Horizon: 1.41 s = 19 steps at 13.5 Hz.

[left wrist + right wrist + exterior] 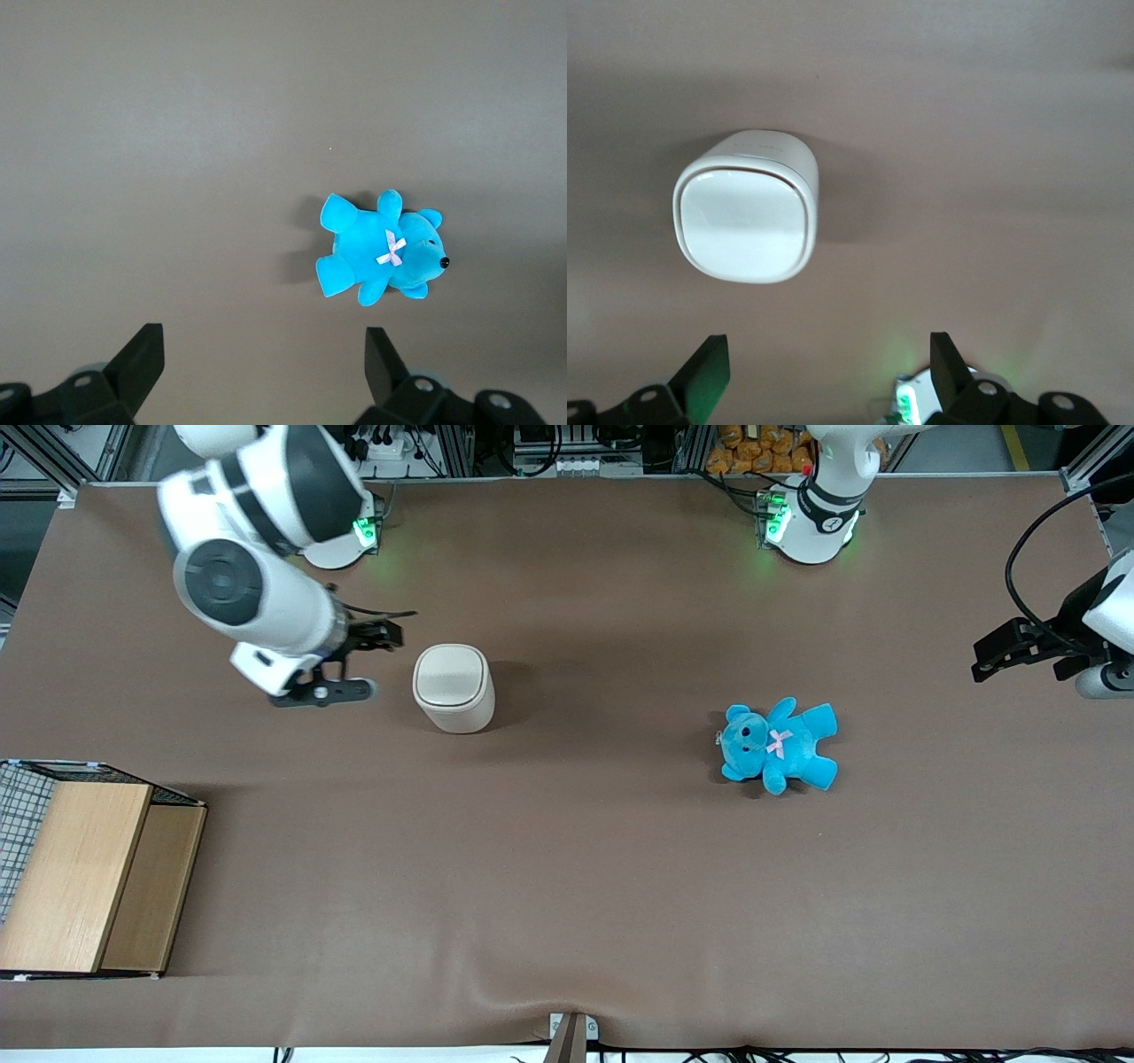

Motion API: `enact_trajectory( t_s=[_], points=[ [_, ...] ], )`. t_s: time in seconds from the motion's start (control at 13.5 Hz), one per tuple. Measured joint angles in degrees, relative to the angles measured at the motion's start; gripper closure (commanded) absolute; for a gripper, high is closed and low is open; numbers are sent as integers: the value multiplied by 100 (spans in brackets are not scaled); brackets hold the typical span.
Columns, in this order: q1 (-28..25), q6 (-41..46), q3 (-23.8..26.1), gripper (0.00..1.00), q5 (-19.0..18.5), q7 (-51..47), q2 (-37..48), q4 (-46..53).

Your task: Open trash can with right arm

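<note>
The trash can (454, 687) is a small cream-white bin standing upright on the brown table, its flat lid shut. The right wrist view looks down on that lid (744, 226). The right arm (252, 540) reaches over the table at the working arm's end. Its black gripper (372, 638) hangs beside the trash can, a short gap away and slightly farther from the front camera. In the right wrist view the gripper (828, 372) is open, with only bare table between its fingers (709, 363).
A blue teddy bear (778, 744) lies on the table toward the parked arm's end, also seen as the teddy bear (381, 252) in the left wrist view. A wooden box (93, 877) with a wire basket (22, 810) stands at the near corner of the working arm's end.
</note>
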<state>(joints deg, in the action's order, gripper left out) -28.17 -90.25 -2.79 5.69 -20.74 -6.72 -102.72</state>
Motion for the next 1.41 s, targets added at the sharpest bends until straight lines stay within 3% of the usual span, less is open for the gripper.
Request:
enact_trajectory(
  t_s=[0.15,0.22,0.3,0.37,0.96,1.41],
  points=[
    [-296,-362,4,59,1,-489,-29,-292],
    [-389,-434,5,78,1,-609,-72,-368],
    [-430,-460,5,92,1,-670,-147,-406],
    [-434,-472,-4,98,25,-689,-241,-432],
    [-492,-902,-33,100,137,-689,-967,-527],
    [-525,-907,-25,100,141,-689,-1010,-794]
  ],
)
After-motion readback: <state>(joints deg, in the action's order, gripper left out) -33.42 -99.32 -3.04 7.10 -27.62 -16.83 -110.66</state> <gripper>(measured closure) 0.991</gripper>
